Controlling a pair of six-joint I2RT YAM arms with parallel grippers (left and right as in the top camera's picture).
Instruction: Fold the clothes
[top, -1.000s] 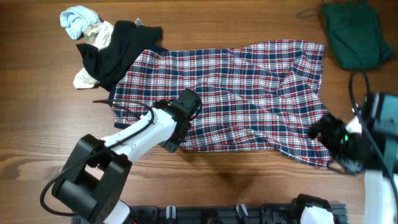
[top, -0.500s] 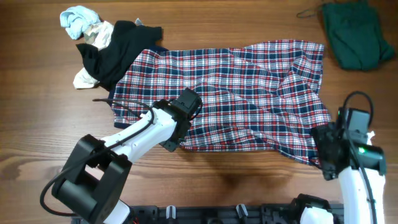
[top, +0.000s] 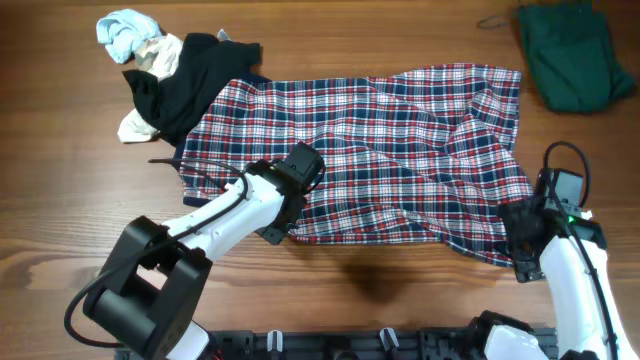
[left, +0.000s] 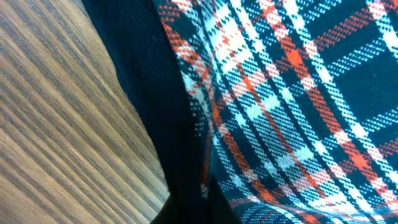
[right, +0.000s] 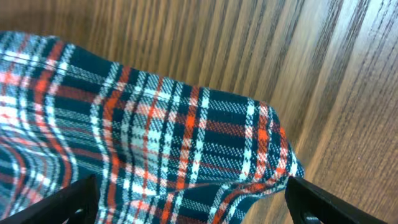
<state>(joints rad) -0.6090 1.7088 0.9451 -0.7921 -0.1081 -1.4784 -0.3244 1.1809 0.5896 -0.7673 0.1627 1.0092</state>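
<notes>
Your plaid garment (top: 380, 150) is matt woven cloth, its weave coarse up close. You have a desk (top: 60, 220) of smooth, grained brown wood, and the left arm's shell (top: 225, 212) is glossy white plastic.

I see wooden table (top: 60, 230), brown grain, in all three views. Top left, small pile: black garment (top: 190, 85); crumpled light blue cloth (top: 122, 30) at pile's far end; cream cloth (top: 160, 55) between them, more of it poking out below black one. Top right corner: dark green garment (top: 570, 55), bunched. Thin dark cord (top: 495, 20) just left of it. Bottom edge: black mounting rail (top: 350, 345).
</notes>
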